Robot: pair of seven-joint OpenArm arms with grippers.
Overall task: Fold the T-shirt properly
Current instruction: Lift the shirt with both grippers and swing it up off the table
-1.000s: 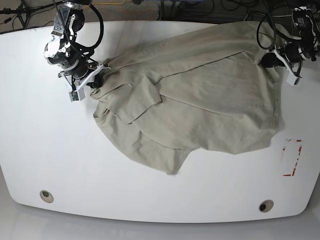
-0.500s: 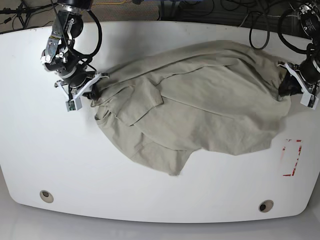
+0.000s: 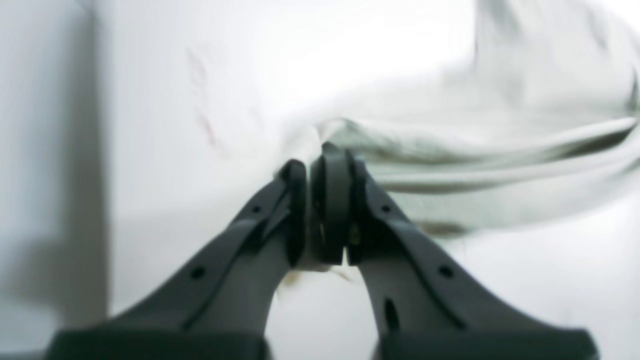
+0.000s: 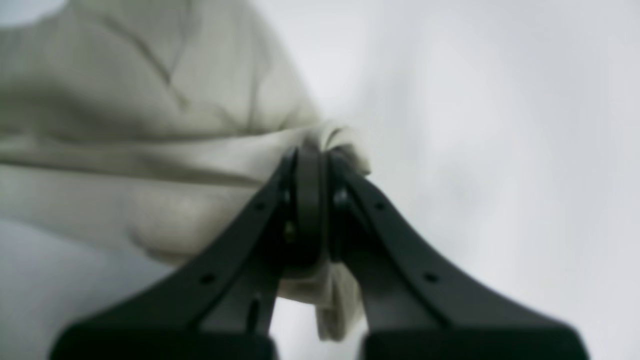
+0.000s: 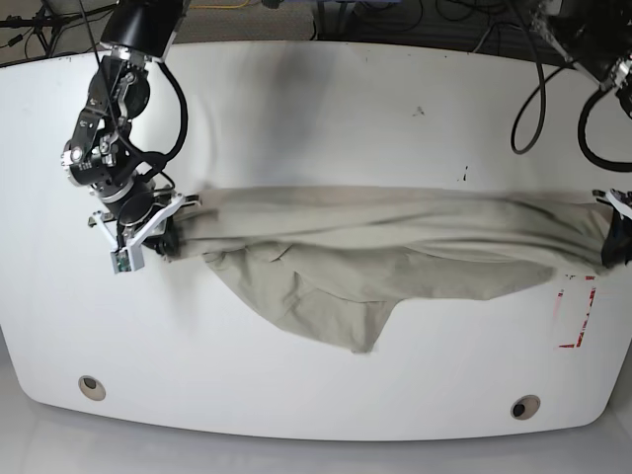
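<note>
Stretching T-shirt (image 5: 395,237) across table (image 5: 316,99), 9-to-3 o'clock | left gripper (image 3: 322,165) and right gripper (image 4: 312,155) each pinching an end | spread in progress, no fold made yet

T-shirt (image 5: 395,247) pulled taut into a narrow band, both end effectors moved nearer the front edge

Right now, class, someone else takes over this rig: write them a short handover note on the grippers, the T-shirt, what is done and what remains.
Left gripper: shut on one end of the T-shirt.
Right gripper: shut on the opposite end.
T-shirt: stretched in a band across the white table between both arms, a loose flap hanging toward the front edge.
Done: both ends gripped and the cloth pulled taut.
Left: lay it flat, smooth it, make every fold; none is visible yet.
</note>
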